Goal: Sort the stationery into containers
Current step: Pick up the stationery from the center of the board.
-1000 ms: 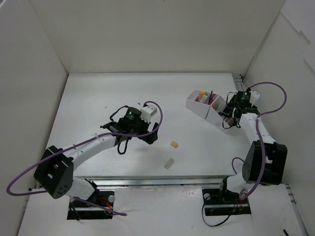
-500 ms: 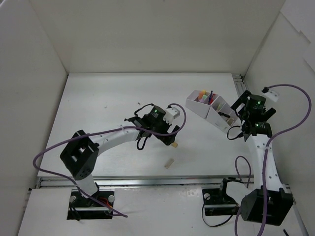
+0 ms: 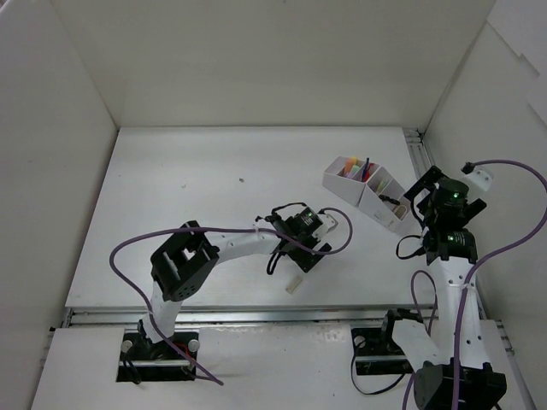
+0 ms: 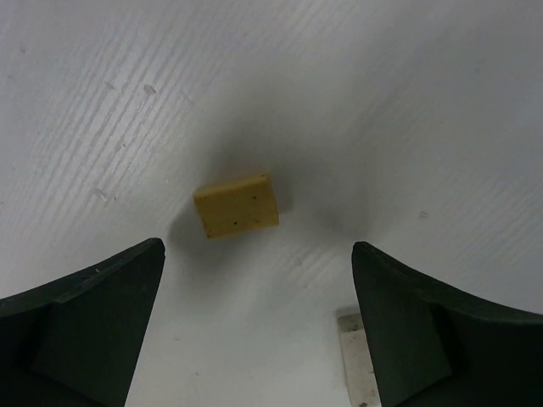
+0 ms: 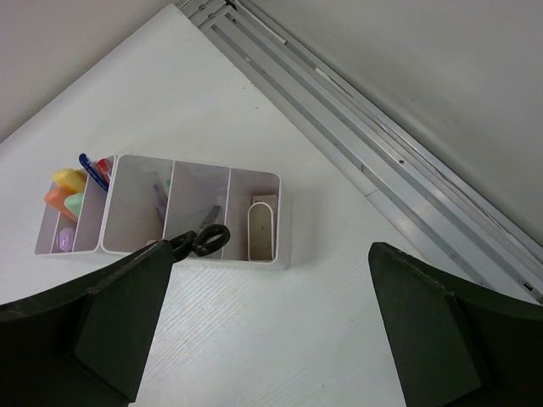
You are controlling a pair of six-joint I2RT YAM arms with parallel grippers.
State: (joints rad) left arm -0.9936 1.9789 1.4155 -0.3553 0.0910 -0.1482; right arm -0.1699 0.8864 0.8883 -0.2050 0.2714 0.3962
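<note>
Left arm: has swung from the left-centre of the table across to the eraser and come down over it.
Left gripper point(image 4: 256, 250): released, jaws spread wide, one on each side of the eraser, touching nothing.
Eraser point(image 4: 236, 204): lies flat on the table point(image 4: 407, 102), between the jaws and apart from both, a little skewed to them.
Second eraser point(image 3: 294, 284): paler, on the table near the first, toward the arm bases; one end shows at the bottom of the left wrist view.
Right arm: has drawn back from the tray toward the right wall.
Right gripper point(image 5: 270, 250): released and empty, its jaws wider than a second ago.
Tray point(image 5: 199, 161): far right of the table, with markers point(image 5: 66, 199) at one end and scissors point(image 5: 206, 239) in a middle compartment.
Meaning: the right arm's drop-off looks finished, and the two erasers seem to be all that is left loose.
Next: the left jaws need to close squarely on the eraser; the skew could make it twist or slip out.
</note>
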